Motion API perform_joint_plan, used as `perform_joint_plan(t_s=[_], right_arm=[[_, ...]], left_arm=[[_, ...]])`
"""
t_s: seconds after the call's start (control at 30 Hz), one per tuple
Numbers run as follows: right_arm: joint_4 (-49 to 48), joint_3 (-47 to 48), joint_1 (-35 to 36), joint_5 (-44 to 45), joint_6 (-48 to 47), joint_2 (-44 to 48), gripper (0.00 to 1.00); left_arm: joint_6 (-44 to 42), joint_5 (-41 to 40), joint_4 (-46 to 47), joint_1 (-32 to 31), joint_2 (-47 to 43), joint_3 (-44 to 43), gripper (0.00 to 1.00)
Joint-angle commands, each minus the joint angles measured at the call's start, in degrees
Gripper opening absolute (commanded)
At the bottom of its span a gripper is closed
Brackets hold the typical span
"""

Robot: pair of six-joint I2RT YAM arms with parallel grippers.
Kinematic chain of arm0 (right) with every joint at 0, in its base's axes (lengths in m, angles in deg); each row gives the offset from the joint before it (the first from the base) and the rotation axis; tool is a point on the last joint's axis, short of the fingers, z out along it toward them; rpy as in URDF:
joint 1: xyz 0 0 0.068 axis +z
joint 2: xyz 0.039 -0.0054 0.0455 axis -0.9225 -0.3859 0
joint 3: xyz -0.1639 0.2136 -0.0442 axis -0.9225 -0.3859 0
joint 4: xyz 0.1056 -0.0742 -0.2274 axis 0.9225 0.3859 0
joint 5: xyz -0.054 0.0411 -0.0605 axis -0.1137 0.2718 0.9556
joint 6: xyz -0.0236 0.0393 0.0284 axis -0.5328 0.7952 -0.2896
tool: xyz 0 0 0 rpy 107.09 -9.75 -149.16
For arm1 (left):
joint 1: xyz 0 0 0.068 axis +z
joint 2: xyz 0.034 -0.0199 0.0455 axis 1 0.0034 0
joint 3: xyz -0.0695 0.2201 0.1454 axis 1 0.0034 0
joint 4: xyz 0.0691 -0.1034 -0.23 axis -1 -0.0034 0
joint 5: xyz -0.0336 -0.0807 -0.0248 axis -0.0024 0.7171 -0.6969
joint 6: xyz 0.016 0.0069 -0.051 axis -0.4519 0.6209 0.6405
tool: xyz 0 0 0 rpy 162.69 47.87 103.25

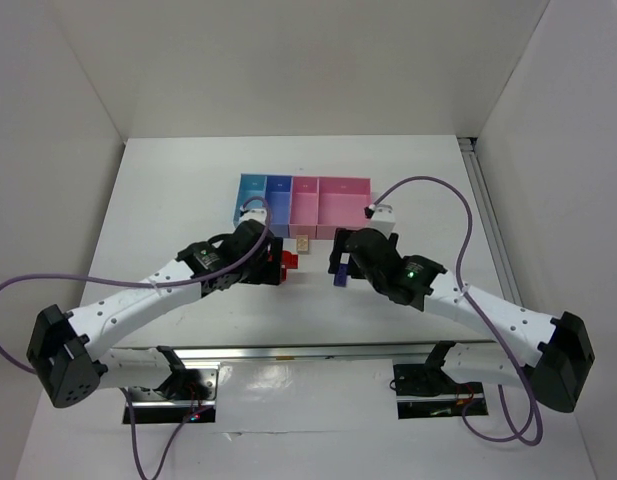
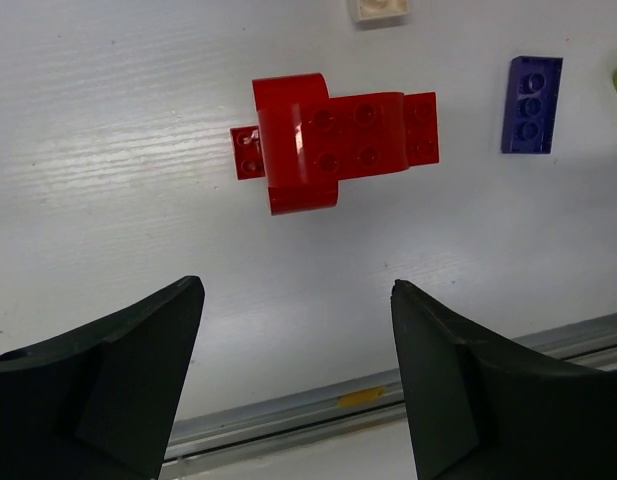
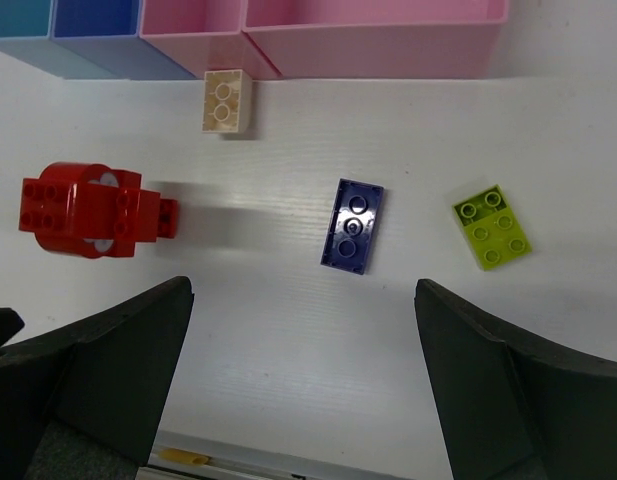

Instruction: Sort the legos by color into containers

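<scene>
The left tool (image 2: 296,288) is held with jaws apart, the red legos (image 2: 333,140) lying on the tabletop (image 2: 108,200) just beyond its tips. The right tool (image 3: 303,288) is spread wide before the dark blue brick (image 3: 352,226) and the yellow-green brick (image 3: 491,227); the tan brick (image 3: 227,101) is seen just beside the containers (image 3: 368,50).

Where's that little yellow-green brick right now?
In the right wrist view the yellow-green brick lies on the table, right of the dark purple brick and in front of the wider pink bin, outside every bin.
</scene>
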Motion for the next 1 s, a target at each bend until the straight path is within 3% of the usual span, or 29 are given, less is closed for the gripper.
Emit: perform_joint_plan(t_s=[0.0, 0.2, 0.4, 0.63, 0.97], right_arm=[[-1.4, 1.6, -1.0, 0.1, 0.1, 0.9, 0.99], [-4.5, -0.7, -3.6, -4.4, 0.1, 2.3, 0.99], [-7.3, -2.9, -5.6, -6.7, 0.1, 4.3, 0.99], [-8.4, -3.6, -6.7, -8.8, 0.1, 3.7, 0.99], [-9.0, -4.1, -6.7, -9.5, 0.1, 3.1, 0.99]], left_arm=[[3.8, -4.8, 3.6, -1.6, 0.4, 1.2, 0.86], [2.7, -3.4, 9.6, -2.2, 1.5, 6.1, 0.84], [2.7, -7.0, 15.8, -2.2, 0.2, 11.0, 0.78], [-0.4, -6.3, 21.9, -2.8, 1.4, 12.1, 0.78], [1.1, -11.6, 28.8, -3.9, 3.8, 16.2, 0.74]])
